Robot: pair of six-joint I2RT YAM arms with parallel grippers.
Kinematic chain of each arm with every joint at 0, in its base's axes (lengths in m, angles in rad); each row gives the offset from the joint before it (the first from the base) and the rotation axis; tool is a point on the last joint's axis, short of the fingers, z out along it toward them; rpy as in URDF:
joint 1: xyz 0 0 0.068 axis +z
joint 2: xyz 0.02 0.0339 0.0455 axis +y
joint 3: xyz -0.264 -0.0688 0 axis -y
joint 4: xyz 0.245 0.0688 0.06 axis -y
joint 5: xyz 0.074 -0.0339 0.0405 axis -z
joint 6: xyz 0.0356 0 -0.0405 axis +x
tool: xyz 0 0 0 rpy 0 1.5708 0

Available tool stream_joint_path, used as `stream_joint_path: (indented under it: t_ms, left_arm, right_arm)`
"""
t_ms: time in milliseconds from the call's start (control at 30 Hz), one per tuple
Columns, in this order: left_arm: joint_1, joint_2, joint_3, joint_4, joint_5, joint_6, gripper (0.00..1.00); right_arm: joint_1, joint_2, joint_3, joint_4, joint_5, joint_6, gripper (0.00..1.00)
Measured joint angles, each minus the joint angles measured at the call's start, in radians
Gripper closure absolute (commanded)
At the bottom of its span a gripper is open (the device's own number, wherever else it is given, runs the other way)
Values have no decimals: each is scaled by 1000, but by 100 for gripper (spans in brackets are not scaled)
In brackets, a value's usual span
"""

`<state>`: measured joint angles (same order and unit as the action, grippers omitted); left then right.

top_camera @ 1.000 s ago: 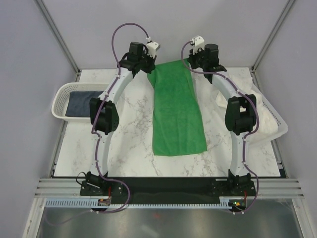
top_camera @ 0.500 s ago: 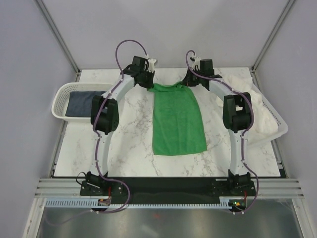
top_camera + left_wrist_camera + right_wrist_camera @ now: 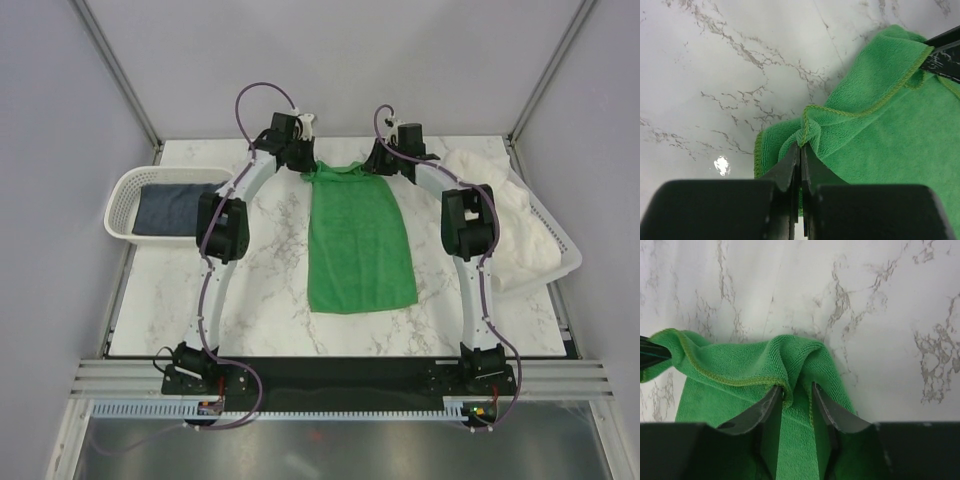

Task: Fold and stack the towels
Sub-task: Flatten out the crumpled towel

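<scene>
L basket [image 3: 122, 195], white perforated, at left edge of table [image 3: 260, 290]: navy towel [image 3: 165, 208] lies flat inside. R basket [image 3: 565, 255] at right edge: big white towel [image 3: 505, 215] heaped in it, spilling over the rim onto the marble. Green towel [image 3: 360, 240] lies flat mid-table, a long strip, far edge bunched up btw the claws. Left gripper [image 3: 800, 148] is pinched tight on its far-left corner. Right gripper [image 3: 798, 387] has jaws partway apart, w/ the far-right corner fold sitting btw them, not clamped. Count: 2 baskets, 3 towels, 2 arms.

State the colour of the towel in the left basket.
Dark navy towel; top external view.
</scene>
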<state>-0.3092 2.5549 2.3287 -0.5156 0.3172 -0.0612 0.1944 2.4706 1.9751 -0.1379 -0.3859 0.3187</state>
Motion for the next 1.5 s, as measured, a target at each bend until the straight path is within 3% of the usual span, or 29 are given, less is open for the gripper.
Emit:
stream_joint_path:
  t_ms: [367, 433, 467, 533, 600, 800, 1333, 1433, 1500]
  left_arm:
    - [23, 35, 0, 37, 10, -50, 96]
    - [23, 35, 0, 45, 13, -51, 88]
    - [22, 35, 0, 48, 18, -51, 84]
    - [22, 35, -5, 56, 26, -52, 75]
    - [23, 32, -23, 66, 27, -48, 65]
    - [48, 18, -85, 68, 71, -16, 52]
    - [86, 7, -104, 65, 184, 74, 52]
    - [84, 4, -117, 61, 204, 79, 51]
    - [83, 4, -126, 58, 209, 80, 51]
  right_arm:
    - [32, -8, -94, 145, 14, 87, 62]
    - [40, -8, -113, 179, 14, 101, 76]
    - [43, -8, -121, 188, 14, 107, 91]
    - [47, -8, -131, 194, 18, 113, 100]
    - [49, -8, -135, 203, 21, 119, 100]
    - [35, -8, -135, 212, 18, 109, 100]
    - [5, -9, -146, 213, -28, 77, 100]
    - [4, -9, -146, 213, -40, 78, 94]
    - [4, -9, -146, 213, -47, 77, 83]
